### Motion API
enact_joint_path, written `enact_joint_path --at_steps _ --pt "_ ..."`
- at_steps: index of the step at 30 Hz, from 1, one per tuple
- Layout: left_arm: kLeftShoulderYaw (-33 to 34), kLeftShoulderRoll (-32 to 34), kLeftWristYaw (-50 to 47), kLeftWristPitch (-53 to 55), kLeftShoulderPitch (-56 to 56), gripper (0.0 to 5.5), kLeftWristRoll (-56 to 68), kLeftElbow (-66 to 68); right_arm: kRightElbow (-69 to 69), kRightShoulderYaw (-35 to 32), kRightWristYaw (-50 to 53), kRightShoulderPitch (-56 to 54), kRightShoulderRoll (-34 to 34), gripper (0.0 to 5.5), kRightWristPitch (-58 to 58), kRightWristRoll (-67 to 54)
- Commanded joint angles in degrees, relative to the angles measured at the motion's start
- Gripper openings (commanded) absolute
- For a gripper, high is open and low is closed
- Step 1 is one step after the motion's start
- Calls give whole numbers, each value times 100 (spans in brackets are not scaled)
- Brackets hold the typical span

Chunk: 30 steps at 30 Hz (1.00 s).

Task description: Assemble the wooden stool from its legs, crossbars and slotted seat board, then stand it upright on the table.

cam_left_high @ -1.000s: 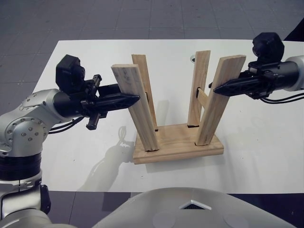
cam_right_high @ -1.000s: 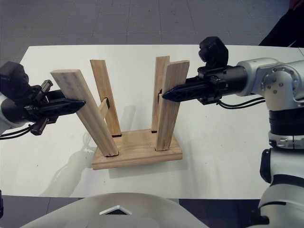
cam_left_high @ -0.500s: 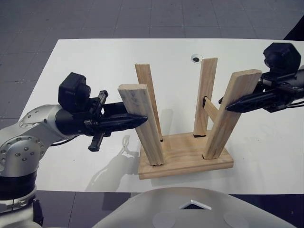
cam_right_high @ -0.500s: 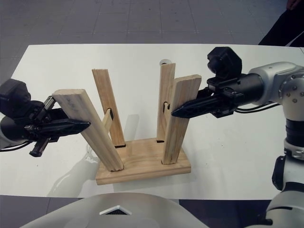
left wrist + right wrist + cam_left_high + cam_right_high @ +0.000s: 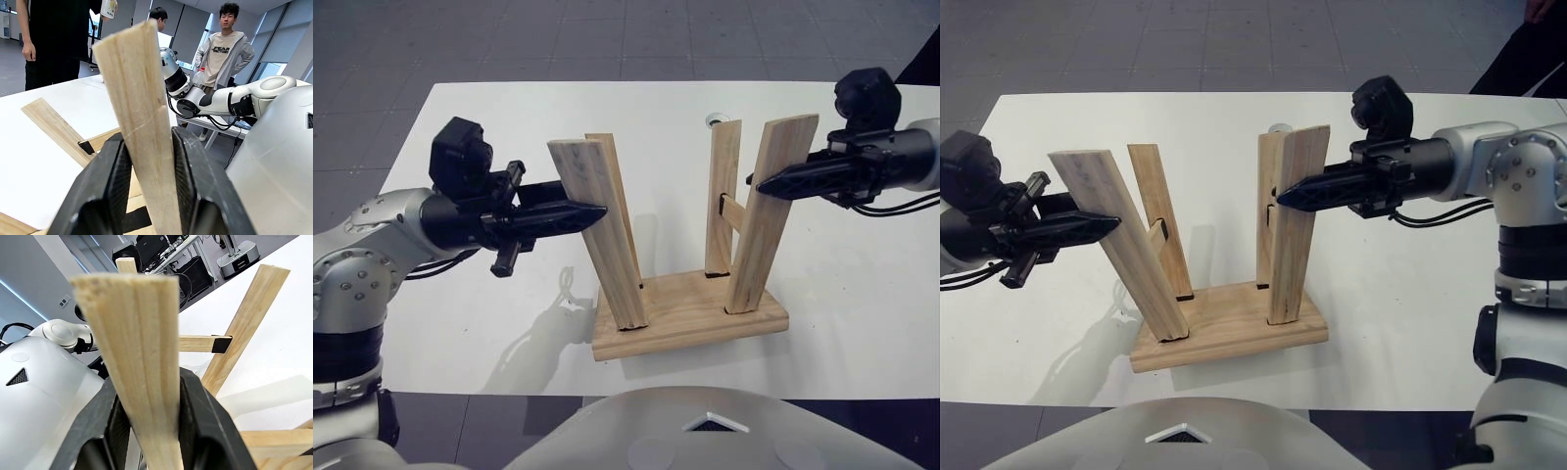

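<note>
The wooden stool is upside down near the front middle of the white table, its seat board [image 5: 690,318] lowest and its legs pointing up. My left gripper [image 5: 592,211] is shut on the near-left leg [image 5: 597,235], gripping close to its upper end. The left wrist view shows both fingers [image 5: 110,186] pressed against that leg [image 5: 142,122]. My right gripper [image 5: 766,184] is shut on the near-right leg [image 5: 766,211], also high up. That leg [image 5: 142,362] sits between the pads in the right wrist view. Short crossbars [image 5: 734,211] join the near and far legs. I cannot tell whether the board touches the table.
The table [image 5: 509,127] has a small round hole [image 5: 715,119] at the back, behind the stool. Its front edge lies close below the seat board. Bare white surface stretches to both sides of the stool, under each arm.
With both grippers holding its legs, the stool has shifted slightly nearer to me and to the right compared with one second ago. In the last half second it eased back left.
</note>
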State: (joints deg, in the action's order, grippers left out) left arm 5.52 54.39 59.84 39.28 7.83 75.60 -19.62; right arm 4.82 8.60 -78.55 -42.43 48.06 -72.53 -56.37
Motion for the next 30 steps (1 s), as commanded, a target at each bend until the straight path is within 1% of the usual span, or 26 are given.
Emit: enact_joint_path --at_steps 1,4,9,15,19,20,21,22,24,27,30 --pt "-1034 -131 409 574 -175 109 -912 326 791 602 309 -247 -285 113 -390 610" --pt "-1214 -224 444 653 -84 109 -906 628 1252 854 255 -463 -449 113 -333 816" --pt "-1327 -435 491 908 263 109 -830 1330 2295 1044 221 -890 -844 113 -238 1173" --pt "-1546 -652 551 1116 605 109 -949 1815 3456 1413 -111 -1347 -1286 113 422 1870" --pt "-1754 -742 686 1183 861 109 -1116 2141 3933 1741 -542 -1519 -1445 113 752 2245" --pt "-1820 -765 721 1198 915 109 -1146 2201 4051 1822 -683 -1566 -1487 150 768 2324" --pt "-1890 -791 752 1222 966 147 -1169 2261 4149 1931 -851 -1611 -1517 164 766 2391" --pt "-1964 -817 788 1227 1010 188 -1217 2322 4191 2058 -1055 -1654 -1538 200 745 2437" --pt "-2025 -915 929 1257 1066 221 -1447 2484 4424 2182 -1300 -1789 -1644 237 746 2624" --pt "-1848 -1120 921 1214 1098 275 -1727 2810 4859 2070 -1373 -1976 -1787 296 766 2801" --pt "-1365 -1128 854 1286 1091 279 -1694 3055 5179 1811 -1388 -2057 -1741 299 597 2822"
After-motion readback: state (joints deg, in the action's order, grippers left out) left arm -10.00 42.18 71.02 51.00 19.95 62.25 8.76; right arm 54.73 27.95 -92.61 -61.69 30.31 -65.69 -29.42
